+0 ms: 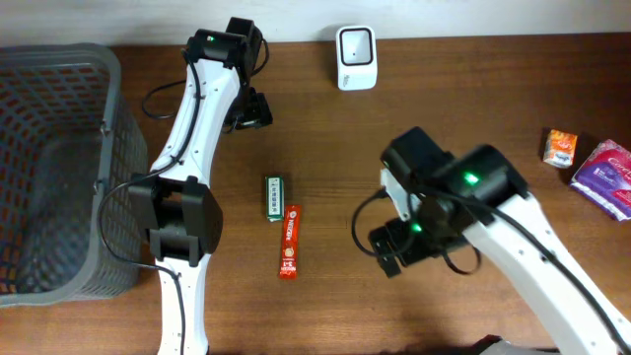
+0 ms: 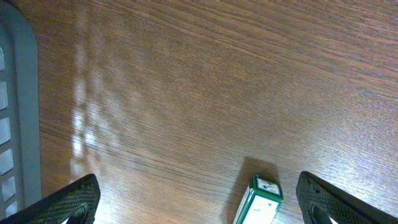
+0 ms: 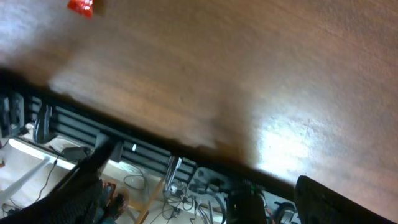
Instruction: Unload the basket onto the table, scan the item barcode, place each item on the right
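Green box [image 1: 274, 197] lies lengthwise up-down mid-frame, below the wide-open left gripper [image 1: 256, 110]; right gripper [image 1: 386, 252] gaping too, farther off.

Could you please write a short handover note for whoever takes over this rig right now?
Left gripper: open, empty, hovering by the far end of the green box.
Right gripper: open, empty, near the table's front edge.
Things: green box and red packet lie close together mid-table; white scanner stands at the far edge.
Done: nothing grasped or scanned yet.
Left: grasp an item and show its barcode to the scanner.
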`<state>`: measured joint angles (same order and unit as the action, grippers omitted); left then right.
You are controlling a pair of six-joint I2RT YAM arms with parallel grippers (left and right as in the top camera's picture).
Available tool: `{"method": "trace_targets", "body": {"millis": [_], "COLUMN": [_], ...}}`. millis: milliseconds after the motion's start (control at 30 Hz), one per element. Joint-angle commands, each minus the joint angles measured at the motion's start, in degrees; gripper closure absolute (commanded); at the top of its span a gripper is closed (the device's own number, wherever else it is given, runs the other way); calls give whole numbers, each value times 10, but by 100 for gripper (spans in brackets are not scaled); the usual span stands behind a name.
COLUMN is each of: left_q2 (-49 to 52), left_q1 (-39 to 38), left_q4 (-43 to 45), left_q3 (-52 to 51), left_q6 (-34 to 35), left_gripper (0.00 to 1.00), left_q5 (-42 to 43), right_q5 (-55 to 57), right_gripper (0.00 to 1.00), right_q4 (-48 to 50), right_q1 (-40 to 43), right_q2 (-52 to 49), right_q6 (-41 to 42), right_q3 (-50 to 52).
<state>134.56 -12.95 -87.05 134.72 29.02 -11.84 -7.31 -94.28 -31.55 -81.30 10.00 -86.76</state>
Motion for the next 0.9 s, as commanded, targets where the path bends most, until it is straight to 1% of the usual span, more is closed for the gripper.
{"method": "trace_targets", "body": {"millis": [0,100,167,333,600,633,667,700,767,833,867], "left_q2": [0,0,0,0,0,0,0,0,0,-5,-12], "left_q1": [4,4,4,4,4,4,4,4,4,4,4], "left_q4": [16,16,16,16,13,10,-14,-29,-66,-97,-97], "left_q3": [-1,-1,-1,-1,-1,-1,-1,-1,0,0,-1], "left_q6": [3,3,3,3,3,3,3,0,-43,-46,-67], "left_gripper": [1,1,1,1,1,1,1,1,0,1,1], "left_q5": [5,5,5,5,5,5,5,7,33,35,42], "right_q5": [-5,9,9,9,9,32,21,-2,2,-2,5], "right_gripper": [1,1,1,1,1,1,1,1,1,1,1], "right_q4": [-3,-2,-2,-2,-2,27,72,93,170,240,257], "right_q1": [-2,-2,-2,-2,-2,-2,-2,-2,-2,-2,7], "right_q2": [99,172,180,158,86,77,67,56,37,33,35], "right_q6": [-5,-5,-5,-5,-5,-7,2,2,2,4,30], "right_q3": [41,62,62,62,62,63,63,62,62,59,52]}}
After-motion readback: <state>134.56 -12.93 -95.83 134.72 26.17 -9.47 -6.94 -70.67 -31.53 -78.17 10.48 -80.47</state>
